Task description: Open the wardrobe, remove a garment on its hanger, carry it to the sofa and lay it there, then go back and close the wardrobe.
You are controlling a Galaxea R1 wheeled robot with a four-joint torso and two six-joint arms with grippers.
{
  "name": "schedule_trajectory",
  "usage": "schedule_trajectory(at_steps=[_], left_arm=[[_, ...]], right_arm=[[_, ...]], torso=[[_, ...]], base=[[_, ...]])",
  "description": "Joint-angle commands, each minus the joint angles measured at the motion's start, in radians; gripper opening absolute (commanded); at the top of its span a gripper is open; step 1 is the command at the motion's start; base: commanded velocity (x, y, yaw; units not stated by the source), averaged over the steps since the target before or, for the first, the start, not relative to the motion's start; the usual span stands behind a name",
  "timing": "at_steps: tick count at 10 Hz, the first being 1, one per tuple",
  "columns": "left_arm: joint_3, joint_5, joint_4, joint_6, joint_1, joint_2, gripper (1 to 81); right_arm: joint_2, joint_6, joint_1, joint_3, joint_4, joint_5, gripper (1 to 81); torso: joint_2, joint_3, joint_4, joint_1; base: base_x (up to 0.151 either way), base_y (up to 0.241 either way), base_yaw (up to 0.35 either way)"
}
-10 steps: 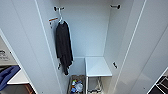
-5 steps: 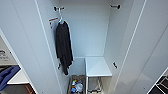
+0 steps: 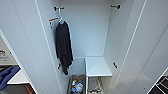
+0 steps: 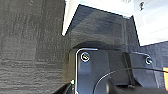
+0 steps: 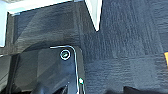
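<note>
The wardrobe (image 3: 87,32) stands open straight ahead in the head view. Its left door (image 3: 27,45) and right door (image 3: 147,50) are swung wide toward me. Inside on the left hangs a black long-sleeved top (image 3: 63,47) on a white hanger (image 3: 60,18), hooked near a dark rail bracket (image 3: 58,8). A second bracket (image 3: 115,6) sits at the upper right with nothing on it. Both wrist views look down at dark carpet (image 4: 30,45) and white door edges (image 5: 93,12).
A white shelf (image 3: 97,66) fills the lower right of the wardrobe's inside. A basket (image 3: 77,85) with small items sits on the wardrobe floor beside it. Past the left door lies a blue thing (image 3: 7,75) on a white surface.
</note>
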Motion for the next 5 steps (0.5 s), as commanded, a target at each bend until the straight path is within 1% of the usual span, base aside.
schedule_trajectory(at_steps=[1, 2, 3, 4, 5], left_arm=[[0.014, 0.008, -0.092, -0.003, -0.121, -0.157, 81.1], [0.003, -0.01, -0.121, -0.003, -0.133, -0.198, 81.1], [0.003, -0.041, -0.126, -0.003, -0.141, -0.225, 81.1], [0.001, -0.079, -0.149, -0.02, -0.152, -0.263, 81.1], [-0.003, -0.087, -0.168, -0.047, -0.17, -0.289, 81.1]], right_arm=[[-0.112, 0.016, 0.148, -0.022, 0.041, -0.046, 81.1], [-0.129, 0.03, 0.178, -0.043, 0.041, -0.049, 81.1], [-0.139, 0.042, 0.214, -0.06, 0.044, -0.051, 81.1], [-0.151, 0.066, 0.246, -0.077, 0.058, -0.072, 81.1], [-0.163, 0.082, 0.278, -0.085, 0.087, -0.098, 81.1]], torso=[[0.0, 0.0, 0.0, 0.0], [0.0, 0.0, 0.0, 0.0], [0.0, 0.0, 0.0, 0.0], [0.0, 0.0, 0.0, 0.0], [0.0, 0.0, 0.0, 0.0]], base=[[0.0, 0.0, 0.0], [0.0, 0.0, 0.0], [0.0, 0.0, 0.0], [0.0, 0.0, 0.0], [0.0, 0.0, 0.0]])
